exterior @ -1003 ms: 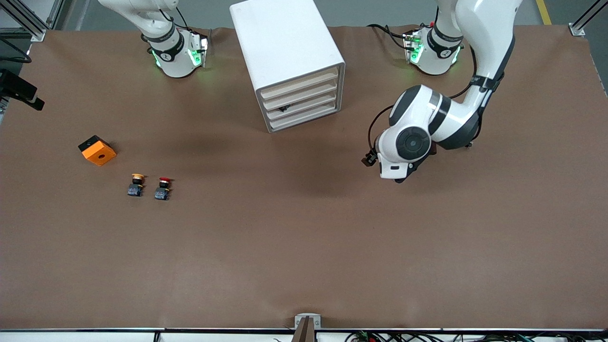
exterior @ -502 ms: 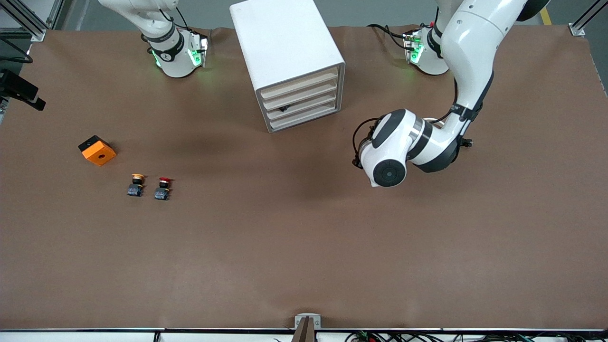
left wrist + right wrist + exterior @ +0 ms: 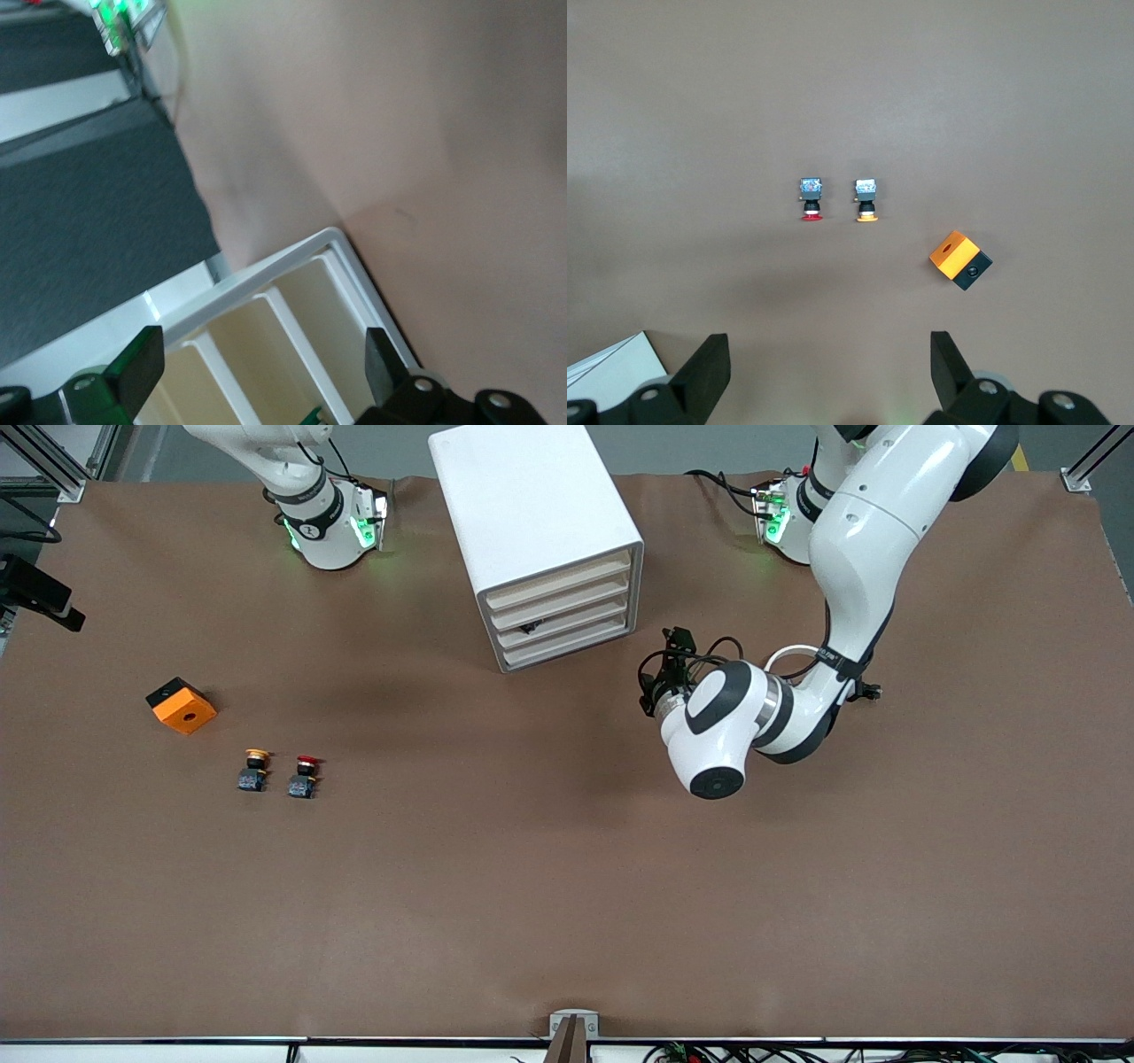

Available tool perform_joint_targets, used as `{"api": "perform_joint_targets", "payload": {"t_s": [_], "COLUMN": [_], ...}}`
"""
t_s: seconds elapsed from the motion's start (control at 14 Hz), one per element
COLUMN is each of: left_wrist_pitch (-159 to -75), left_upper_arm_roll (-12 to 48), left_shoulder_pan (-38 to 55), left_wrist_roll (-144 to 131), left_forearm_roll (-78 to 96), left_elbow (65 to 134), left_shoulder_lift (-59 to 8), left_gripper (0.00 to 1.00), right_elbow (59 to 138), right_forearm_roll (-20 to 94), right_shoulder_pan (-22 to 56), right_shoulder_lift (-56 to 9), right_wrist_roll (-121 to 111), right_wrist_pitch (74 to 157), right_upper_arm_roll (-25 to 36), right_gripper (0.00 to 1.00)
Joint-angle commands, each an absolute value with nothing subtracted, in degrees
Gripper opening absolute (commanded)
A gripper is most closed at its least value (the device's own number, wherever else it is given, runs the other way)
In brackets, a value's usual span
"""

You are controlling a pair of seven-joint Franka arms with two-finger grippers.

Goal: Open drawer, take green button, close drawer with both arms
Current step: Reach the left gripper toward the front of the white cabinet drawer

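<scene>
The brown table fills the front view and is mostly bare, which leaves both arms free room to swing.

The left arm folds down from the upper edge and bends back toward the middle. This aims its claw at the drawer side of the cabinet. In the left wrist view this claw is spread wide with nothing in it. The cabinet's corner sits between its fingers, which looks like lining up for a pull.

The right arm waits at the top of the front view. Its claw shows at the left edge of that view and in the right wrist view, fully spread and empty, high above the table.

The white cabinet stands in the upper middle, turned at an angle so its four drawers face the open table and the left arm's reach. All four are shut. A dark speck shows in the gap at the drawer, third from the top. A sliver of green shows low in the left wrist view. The green button is probably there, inside the cabinet, though too little shows to be sure.

Toward the right arm's end lies an orange box. Lower in the frame, side by side, are a yellow-capped button and a red-capped button, apparently laid out already.
</scene>
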State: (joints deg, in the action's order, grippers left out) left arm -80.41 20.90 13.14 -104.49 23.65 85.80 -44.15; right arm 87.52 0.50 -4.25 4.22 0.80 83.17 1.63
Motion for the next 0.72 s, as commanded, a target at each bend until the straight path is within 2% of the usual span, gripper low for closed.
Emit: {"api": "perform_joint_targets", "payload": {"t_s": [0.0, 0.64], "left_wrist_pitch": [-77.9, -74.4], "left_upper_arm_roll": [21.5, 21.5], "left_shoulder_pan": [12.6, 13.4], "left_wrist_roll": [-110.0, -122.0], "left_forearm_roll": [27.2, 37.1], "left_elbow": [82.1, 80.0], "left_shoulder_lift": [-48.3, -55.4], "left_gripper": [1.0, 1.0], "right_elbow": [88.7, 88.6], "right_forearm_roll": [0.6, 0.6], "right_shoulder_pan": [-5.1, -4.9], "right_shoulder_lift": [5.6, 5.6], "right_wrist_roll": [1.7, 1.7], "right_wrist_pitch": [83.7, 84.0], "right_upper_arm_roll": [0.8, 0.7], "right_gripper": [1.0, 1.0]}}
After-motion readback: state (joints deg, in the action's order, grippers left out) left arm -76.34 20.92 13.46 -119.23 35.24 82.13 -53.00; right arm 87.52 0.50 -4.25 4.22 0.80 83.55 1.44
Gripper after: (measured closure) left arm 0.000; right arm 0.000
